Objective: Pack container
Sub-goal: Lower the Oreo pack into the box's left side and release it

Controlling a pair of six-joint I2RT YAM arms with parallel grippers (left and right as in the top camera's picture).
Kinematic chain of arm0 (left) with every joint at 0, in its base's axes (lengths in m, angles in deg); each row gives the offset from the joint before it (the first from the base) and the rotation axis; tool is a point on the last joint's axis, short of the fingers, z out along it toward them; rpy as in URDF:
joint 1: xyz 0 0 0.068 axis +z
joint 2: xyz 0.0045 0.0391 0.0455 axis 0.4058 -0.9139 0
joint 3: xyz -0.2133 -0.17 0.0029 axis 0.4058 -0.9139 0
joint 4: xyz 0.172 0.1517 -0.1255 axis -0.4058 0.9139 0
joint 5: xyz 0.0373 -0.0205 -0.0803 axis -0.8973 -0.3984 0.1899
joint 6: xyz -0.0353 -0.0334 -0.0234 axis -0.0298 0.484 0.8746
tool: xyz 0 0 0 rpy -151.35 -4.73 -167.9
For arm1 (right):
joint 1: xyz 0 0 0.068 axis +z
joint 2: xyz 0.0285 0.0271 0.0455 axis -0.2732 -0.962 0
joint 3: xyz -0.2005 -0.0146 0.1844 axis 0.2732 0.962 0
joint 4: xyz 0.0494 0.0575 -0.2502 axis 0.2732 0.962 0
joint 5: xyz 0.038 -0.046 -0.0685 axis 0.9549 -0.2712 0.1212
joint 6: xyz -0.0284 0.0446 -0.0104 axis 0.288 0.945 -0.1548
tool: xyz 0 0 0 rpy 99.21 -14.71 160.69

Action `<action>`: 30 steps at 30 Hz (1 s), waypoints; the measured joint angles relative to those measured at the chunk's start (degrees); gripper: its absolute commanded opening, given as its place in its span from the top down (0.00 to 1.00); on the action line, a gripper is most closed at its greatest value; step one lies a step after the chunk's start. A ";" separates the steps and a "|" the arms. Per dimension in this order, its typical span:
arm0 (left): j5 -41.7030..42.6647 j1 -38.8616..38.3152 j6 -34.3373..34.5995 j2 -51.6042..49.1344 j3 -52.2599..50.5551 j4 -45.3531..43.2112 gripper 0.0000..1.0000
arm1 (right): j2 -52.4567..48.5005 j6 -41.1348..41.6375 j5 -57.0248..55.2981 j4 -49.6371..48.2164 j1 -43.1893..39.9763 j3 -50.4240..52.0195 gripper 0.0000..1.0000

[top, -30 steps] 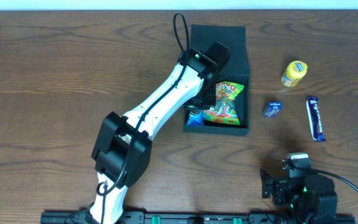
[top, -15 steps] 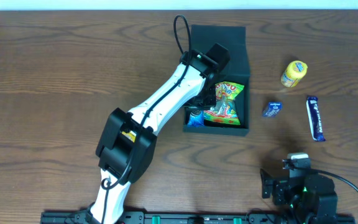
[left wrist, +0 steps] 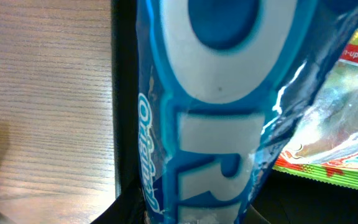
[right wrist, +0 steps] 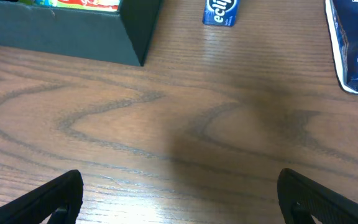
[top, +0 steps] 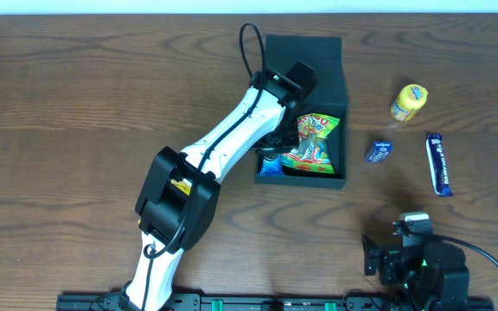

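Note:
The container (top: 302, 180), a dark square box with its flap lid laid back at the far side, sits mid-table. Inside lies a colourful green and red snack packet (top: 313, 143). My left gripper (top: 277, 143) reaches into the box's left side, shut on a blue Oreo packet (top: 271, 163). In the left wrist view that Oreo packet (left wrist: 216, 112) fills the frame between the jaws, with the box wall (left wrist: 124, 93) to its left and the snack packet (left wrist: 340, 124) to its right. My right gripper (right wrist: 182, 208) stands open above bare table at the near right.
To the right of the box lie a yellow tub (top: 409, 102), a small blue gum pack (top: 378, 151) and a blue chocolate bar (top: 438, 162). The right wrist view shows the gum pack (right wrist: 220, 11), the bar (right wrist: 353, 50) and the box's corner (right wrist: 73, 34).
The left arm's elbow has shifted slightly toward the box; its gripper stays in the box with the Oreo packet. The right arm has not moved.

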 measured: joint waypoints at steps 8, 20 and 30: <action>0.20 0.24 0.07 -0.07 0.00 -0.04 0.85 | 0.00 0.00 0.00 0.00 0.00 0.00 0.01; 0.20 0.24 0.26 -0.09 0.00 -0.04 0.76 | 0.00 0.00 0.00 0.00 0.00 0.00 0.01; 0.79 0.31 0.48 -0.09 0.00 -0.07 0.59 | 0.00 0.00 0.00 0.02 0.00 -0.02 0.01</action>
